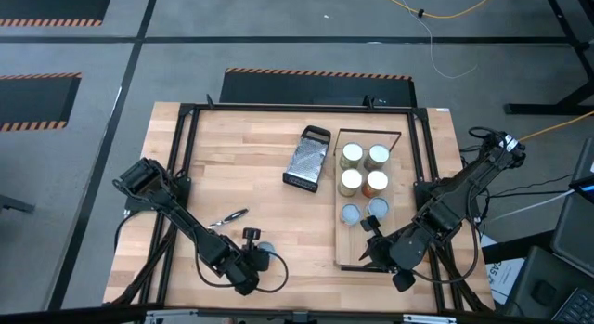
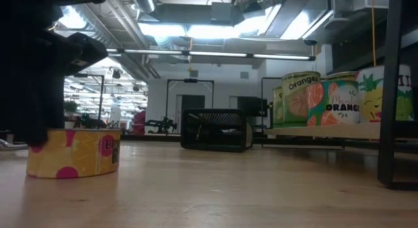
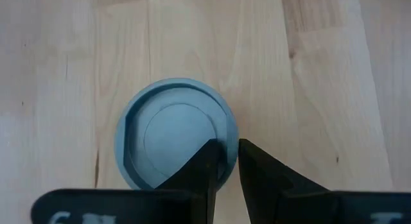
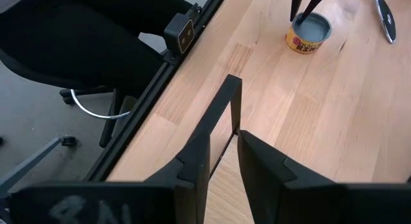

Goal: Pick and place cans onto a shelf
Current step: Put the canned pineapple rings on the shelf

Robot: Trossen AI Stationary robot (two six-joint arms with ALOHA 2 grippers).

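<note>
7 cans (image 1: 352, 156), 1 shelf (image 1: 342, 254), 1 grater (image 1: 308, 159).

- A yellow can (image 2: 74, 153) with pink dots stands at 9 o'clock.
- Three fruit-label cans (image 2: 330, 97) stand on the shelf (image 2: 323, 130) at 3 o'clock.
- A dark grater (image 2: 216, 130) lies at centre.

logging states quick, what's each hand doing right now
Left hand: fingers nearly together, pinching the rim of the blue-topped yellow can.
Right hand: fingers nearly closed, holding nothing, over the shelf's dark end edge.

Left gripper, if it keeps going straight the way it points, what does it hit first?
Most likely the blue-topped can: the left gripper points down at its rim with fingers nearly closed. Height above it is unclear.
</note>
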